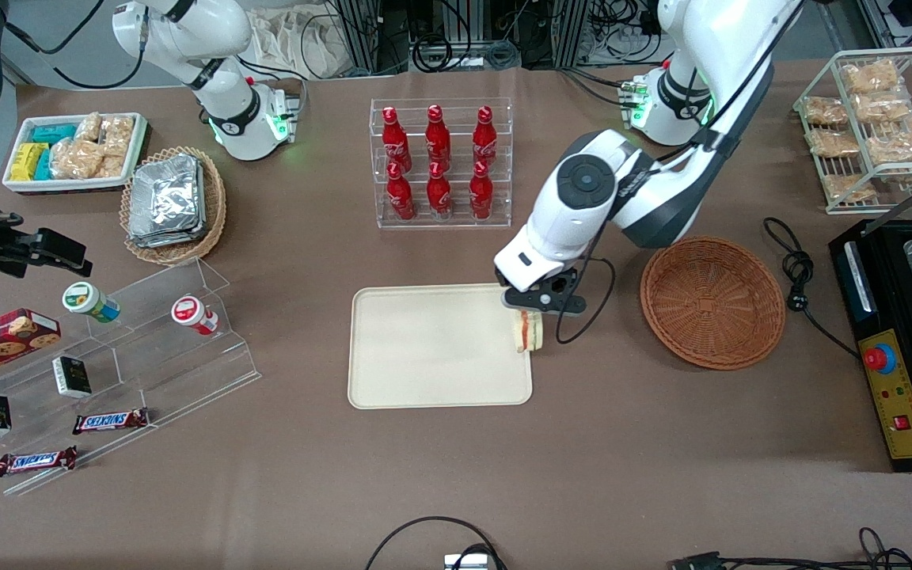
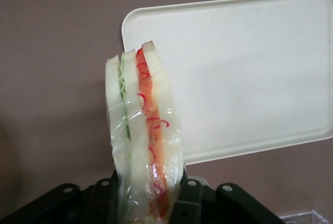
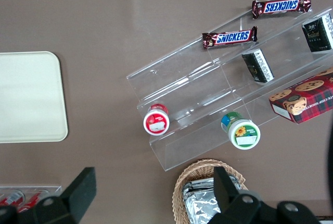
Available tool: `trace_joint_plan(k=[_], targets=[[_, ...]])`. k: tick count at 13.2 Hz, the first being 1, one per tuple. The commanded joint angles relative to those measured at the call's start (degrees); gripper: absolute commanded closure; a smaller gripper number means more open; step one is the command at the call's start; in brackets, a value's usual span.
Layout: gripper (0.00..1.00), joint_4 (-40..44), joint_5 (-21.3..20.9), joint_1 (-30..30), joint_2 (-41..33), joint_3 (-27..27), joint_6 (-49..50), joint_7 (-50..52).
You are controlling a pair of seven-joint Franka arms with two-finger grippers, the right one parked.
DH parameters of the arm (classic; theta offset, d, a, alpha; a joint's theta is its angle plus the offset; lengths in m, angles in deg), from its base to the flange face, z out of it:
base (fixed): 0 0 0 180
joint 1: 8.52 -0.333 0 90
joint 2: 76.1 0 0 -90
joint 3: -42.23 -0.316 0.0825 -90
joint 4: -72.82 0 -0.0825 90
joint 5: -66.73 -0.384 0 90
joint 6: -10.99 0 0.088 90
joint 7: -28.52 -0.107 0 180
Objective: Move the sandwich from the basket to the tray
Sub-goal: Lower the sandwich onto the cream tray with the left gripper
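Note:
My left gripper [image 1: 530, 310] is shut on the sandwich [image 1: 529, 332], a plastic-wrapped wedge of pale bread with red, orange and green layers. It hangs over the tray's edge nearest the basket; I cannot tell if it touches the tray. The cream tray [image 1: 424, 348] lies flat in the middle of the table. The reddish-brown wicker basket [image 1: 712, 302] sits beside the tray toward the working arm's end, with nothing in it. In the left wrist view the sandwich [image 2: 143, 130] stands between the black fingers [image 2: 190, 203], with the tray [image 2: 244, 73] past it.
A clear rack of red bottles [image 1: 440, 162] stands farther from the front camera than the tray. A tan basket of foil packs [image 1: 173, 207], a white bin of snacks [image 1: 76, 150] and a clear stepped shelf [image 1: 108, 356] lie toward the parked arm's end. A black machine [image 1: 899, 340] and wire rack [image 1: 872, 127] lie past the basket.

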Motion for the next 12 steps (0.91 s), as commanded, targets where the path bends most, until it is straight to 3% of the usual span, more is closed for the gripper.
trace_joint_plan(k=[1, 7, 12], targets=[[0.63, 5.31, -4.82, 2.99, 5.58, -0.21, 1.9, 5.53], [0.63, 7.32, -13.52, 6.95, 12.53, -0.21, 1.46, 13.44], [0.63, 8.13, -18.97, 8.18, 16.93, -0.3, 1.2, 14.24]])
